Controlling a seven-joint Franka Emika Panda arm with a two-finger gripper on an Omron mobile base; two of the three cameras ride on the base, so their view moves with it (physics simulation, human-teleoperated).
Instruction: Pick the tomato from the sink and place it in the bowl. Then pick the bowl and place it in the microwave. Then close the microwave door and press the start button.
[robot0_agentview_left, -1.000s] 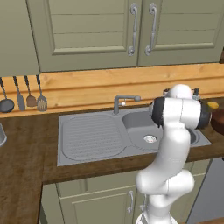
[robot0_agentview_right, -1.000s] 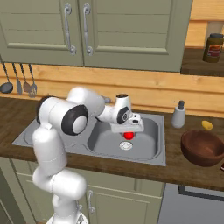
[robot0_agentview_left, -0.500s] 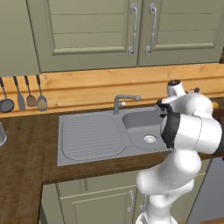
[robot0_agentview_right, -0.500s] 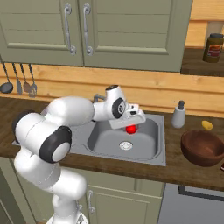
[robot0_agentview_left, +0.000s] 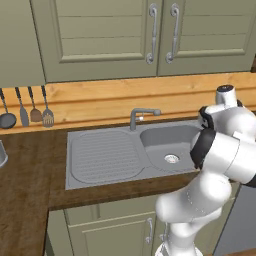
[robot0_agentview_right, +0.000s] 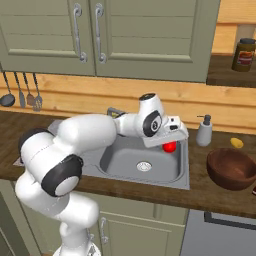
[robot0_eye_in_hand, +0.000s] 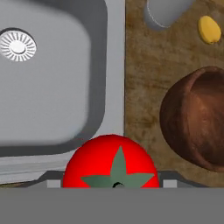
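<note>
One tomato (robot0_agentview_right: 170, 146), glossy red with a green star-shaped calyx, hangs in the grasp of the hand (robot0_agentview_right: 172, 140) above the right part of the sink (robot0_agentview_right: 125, 167), clear of the basin floor. In the hand view the tomato (robot0_eye_in_hand: 110, 162) sits at the bottom edge, between the fingertips, with the basin rim beneath it and the drain (robot0_eye_in_hand: 18, 44) well apart at upper left. The hand is clenched on the tomato.

The bowl (robot0_agentview_right: 232, 168), dark reddish-brown and upright, stands on the wooden surface (robot0_agentview_right: 200, 192) to the right of the sink, near the hand but apart from it. A small yellow item (robot0_agentview_right: 237, 143) lies just behind the bowl. A grey soap dispenser (robot0_agentview_right: 203, 131) stands between sink and bowl, at the back. The swivel tap (robot0_agentview_left: 142, 117) rises behind the basin. Four utensils (robot0_agentview_left: 26, 109) hang on the wall at left.
</note>
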